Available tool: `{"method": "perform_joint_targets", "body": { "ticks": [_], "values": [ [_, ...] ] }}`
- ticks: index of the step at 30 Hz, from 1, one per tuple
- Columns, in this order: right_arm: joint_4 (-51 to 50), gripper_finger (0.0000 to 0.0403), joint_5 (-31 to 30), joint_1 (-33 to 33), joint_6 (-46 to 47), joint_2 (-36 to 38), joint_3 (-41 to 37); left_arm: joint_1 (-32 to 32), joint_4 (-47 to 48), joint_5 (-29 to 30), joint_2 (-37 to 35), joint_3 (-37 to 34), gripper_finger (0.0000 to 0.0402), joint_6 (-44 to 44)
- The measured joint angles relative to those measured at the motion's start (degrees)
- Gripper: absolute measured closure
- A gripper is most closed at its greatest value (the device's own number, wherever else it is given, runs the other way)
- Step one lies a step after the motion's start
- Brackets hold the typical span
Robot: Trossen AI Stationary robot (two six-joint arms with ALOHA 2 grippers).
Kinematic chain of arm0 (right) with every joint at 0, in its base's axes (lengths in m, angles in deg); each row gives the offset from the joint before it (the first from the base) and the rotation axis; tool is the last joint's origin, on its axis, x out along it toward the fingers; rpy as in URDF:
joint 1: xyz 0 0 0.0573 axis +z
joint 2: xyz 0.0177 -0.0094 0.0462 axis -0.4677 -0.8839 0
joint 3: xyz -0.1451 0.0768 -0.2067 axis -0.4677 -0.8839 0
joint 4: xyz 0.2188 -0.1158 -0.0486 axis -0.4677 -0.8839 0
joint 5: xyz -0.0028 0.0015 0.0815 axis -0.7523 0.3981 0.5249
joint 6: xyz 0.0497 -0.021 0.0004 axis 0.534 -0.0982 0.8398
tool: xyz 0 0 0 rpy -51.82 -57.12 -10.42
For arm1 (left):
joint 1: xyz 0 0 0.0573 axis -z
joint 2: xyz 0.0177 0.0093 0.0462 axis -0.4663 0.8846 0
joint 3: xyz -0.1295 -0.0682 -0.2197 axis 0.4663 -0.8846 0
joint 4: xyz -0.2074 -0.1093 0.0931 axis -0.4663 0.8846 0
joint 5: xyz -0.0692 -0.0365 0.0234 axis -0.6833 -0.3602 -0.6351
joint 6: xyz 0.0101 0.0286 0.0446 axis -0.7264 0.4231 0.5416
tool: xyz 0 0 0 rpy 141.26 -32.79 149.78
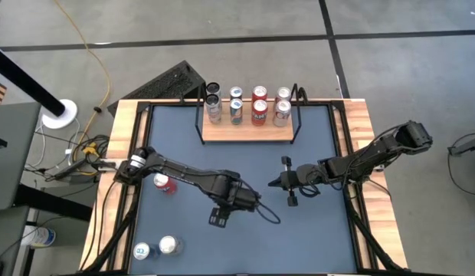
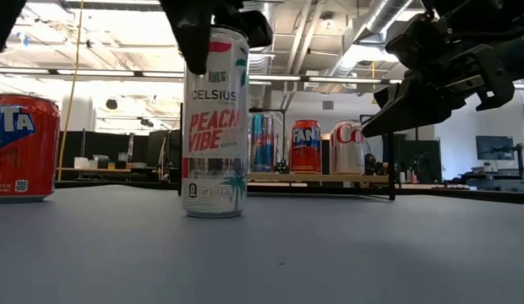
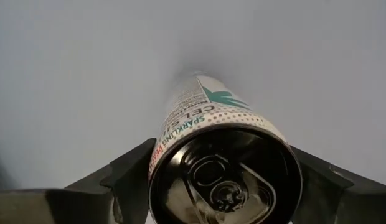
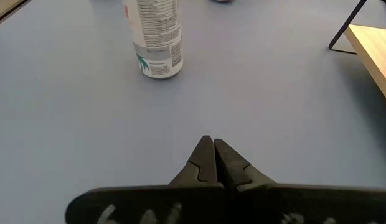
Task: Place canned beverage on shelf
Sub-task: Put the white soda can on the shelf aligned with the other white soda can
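Left tool (image 2: 213, 25) is clamping tall white Celsius can (image 2: 215, 127), prob. standing on grey surface (image 1: 314, 230); light-wood shelf (image 1: 247, 132) placement pending. Right tool (image 4: 213, 155) is hovering, fingers together.

This is a robot lab or workshop in a big industrial hall. The low view shows an open ceiling with pipes and ducts (image 2: 355, 38), long lamps and dark desks with monitors (image 2: 495, 149). The high view shows a grey concrete floor (image 1: 222, 31) and loose cables (image 1: 76, 149) beside the table (image 1: 358, 115).
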Motion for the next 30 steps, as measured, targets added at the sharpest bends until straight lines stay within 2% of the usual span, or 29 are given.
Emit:
{"method": "perform_joint_targets", "body": {
  "ticks": [4,9,14,20,24,30],
  "values": [
    [0.0,0.0403,0.0,0.0,0.0,0.0,0.0,0.5,-3.5,3.8,0.2,0.0,0.0119,-3.7],
    [0.0,0.0403,0.0,0.0,0.0,0.0,0.0,-0.6,-3.1,1.8,0.4,-0.1,0.0108,-9.0],
    [0.0,0.0403,0.0,0.0,0.0,0.0,0.0,-1.7,-2.4,2.0,0.3,-0.1,0.0094,-9.3],
    [0.0,0.0403,0.0,0.0,0.0,0.0,0.0,-3.5,1.4,-1.8,0.2,-0.1,0.0086,-12.0],
    [0.0,0.0403,0.0,0.0,0.0,0.0,0.0,-4.4,0.1,-6.0,0.1,-0.1,0.0085,-15.2],
    [0.0,0.0403,0.0,0.0,0.0,0.0,0.0,-5.5,-0.4,-8.0,0.0,-0.1,0.0085,-24.5]
  ]
}}
